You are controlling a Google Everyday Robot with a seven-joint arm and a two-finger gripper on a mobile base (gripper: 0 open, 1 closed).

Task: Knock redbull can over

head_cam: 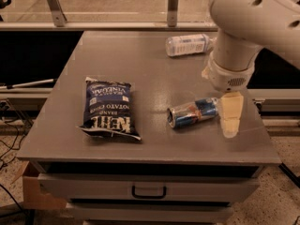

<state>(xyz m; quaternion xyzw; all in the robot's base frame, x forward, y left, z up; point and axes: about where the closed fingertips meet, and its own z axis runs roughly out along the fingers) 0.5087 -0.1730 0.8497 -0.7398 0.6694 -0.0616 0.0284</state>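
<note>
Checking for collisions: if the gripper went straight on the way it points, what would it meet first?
Probably the table: the gripper points down just beside the redbull can lying on its side, though depth is unclear.

The chip bag [108, 108], near the left edge of the surface [140, 60], bears white print that is upside down to the camera. It shows large letters like "KETTLE", then "BRAND POTATO CHIPS", and "VINEGAR" at its far end. Markings on the redbull can [192, 114], beside the claw [231, 121] near the right edge, cannot be read. The same goes for the label on the bottle [187, 45] at the back edge.
</note>
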